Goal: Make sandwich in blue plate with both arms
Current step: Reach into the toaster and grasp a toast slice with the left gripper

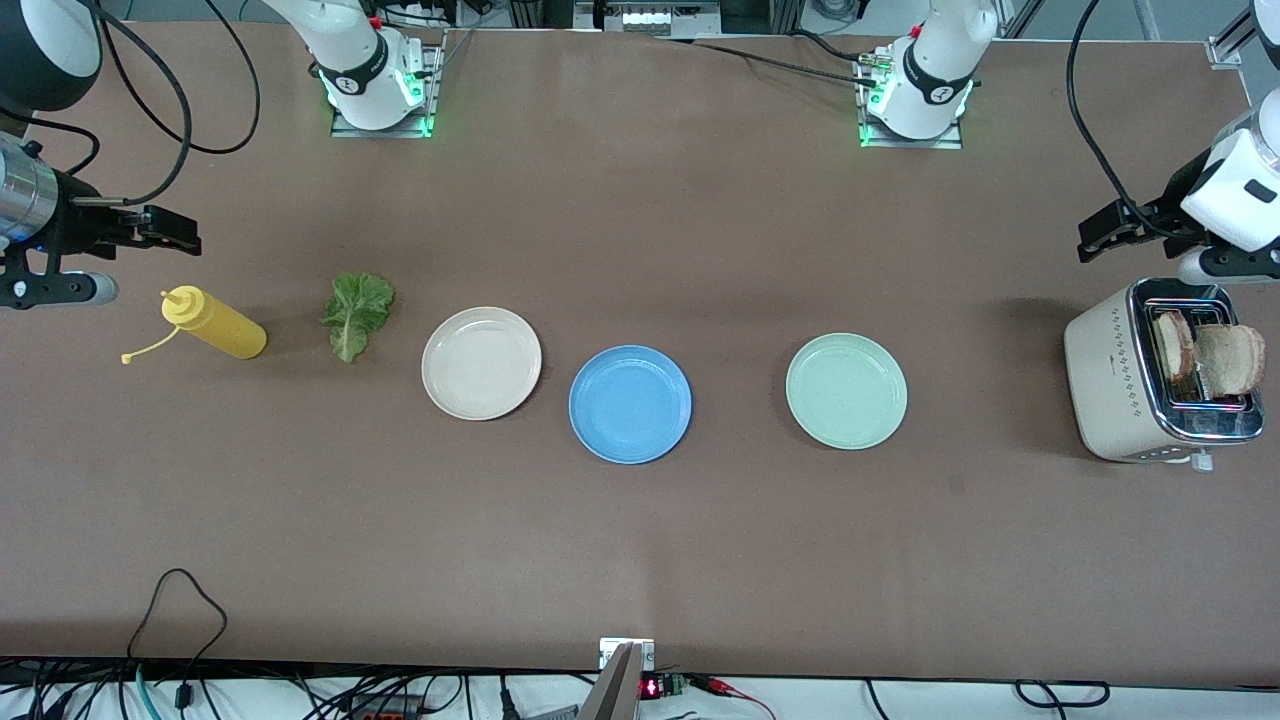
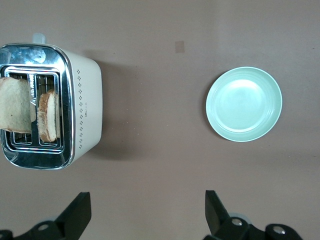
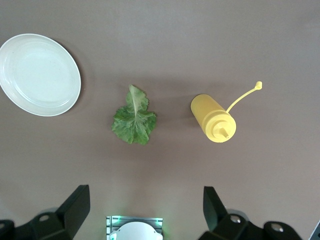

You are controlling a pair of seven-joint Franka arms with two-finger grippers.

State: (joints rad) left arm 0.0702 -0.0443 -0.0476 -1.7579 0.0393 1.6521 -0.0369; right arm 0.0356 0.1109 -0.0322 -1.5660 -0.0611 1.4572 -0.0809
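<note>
Brown table [image 1: 640, 560] carries everything, and the blue plate [image 1: 630, 404] sits bare between the cream plate [image 1: 481, 362] and pale green plate [image 1: 846, 391]. Left gripper [image 1: 1100, 238] hangs above the toaster [image 1: 1110, 375], jaws released; right gripper [image 1: 170, 232] above the mustard bottle [image 1: 215, 323], also released. Lift each toast slice [image 1: 1230, 358] straight up. Count: 3 plates, 2 slices, 1 lettuce leaf [image 1: 357, 312], 1 bottle.

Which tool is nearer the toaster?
Left. The left tool hangs open by the toaster at its end of the table; the right tool is open near the mustard bottle.
</note>
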